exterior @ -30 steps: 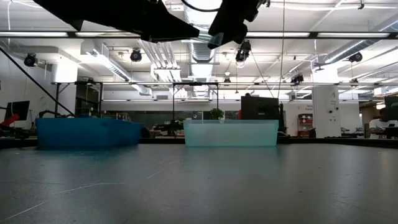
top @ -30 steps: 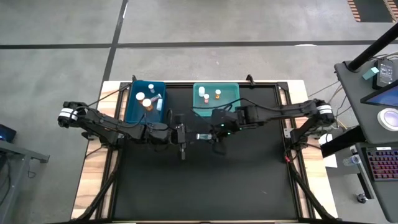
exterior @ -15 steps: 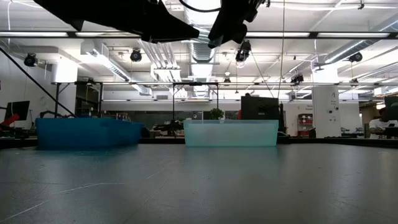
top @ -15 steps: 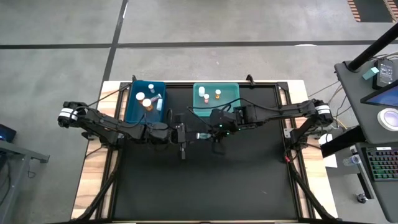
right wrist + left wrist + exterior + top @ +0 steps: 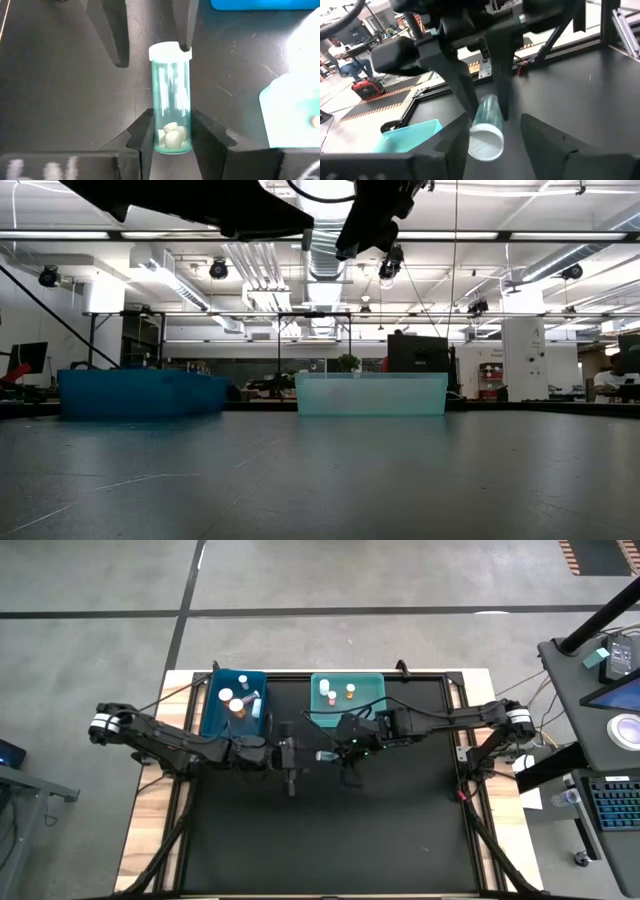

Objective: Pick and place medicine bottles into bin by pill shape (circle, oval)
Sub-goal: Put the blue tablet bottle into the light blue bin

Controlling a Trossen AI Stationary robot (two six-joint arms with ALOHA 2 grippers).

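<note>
High view: my left gripper (image 5: 291, 756) and my right gripper (image 5: 335, 755) meet nose to nose over mid-table. The clear bottle (image 5: 325, 756) lies between them, long axis 9 to 3. Right gripper is the nearer one. The teal bin (image 5: 312, 705) is at 12 from it and holds a few bottles. The blue bin (image 5: 210, 705) is at 10 and also holds a few.

Low view: both bins (image 5: 140, 392) (image 5: 370, 393) sit at the far edge. Arms only show along the top, and the bottle is not visible.

Left wrist view: white cap points at my left wrist. My left fingers (image 5: 550, 145) stand apart, clear of the bottle (image 5: 486, 130). Right gripper (image 5: 487, 107) pinches the far end.

Right wrist view: right gripper (image 5: 172, 120) is clamped on the pill end of the bottle (image 5: 171, 100). Left gripper (image 5: 152, 52) is spread around the cap, one finger just beside it. Pills look rounded and white; I can't call circle or oval. Judging by position, the coming move turns on that shape: teal bin straight ahead, blue bin farther across.
</note>
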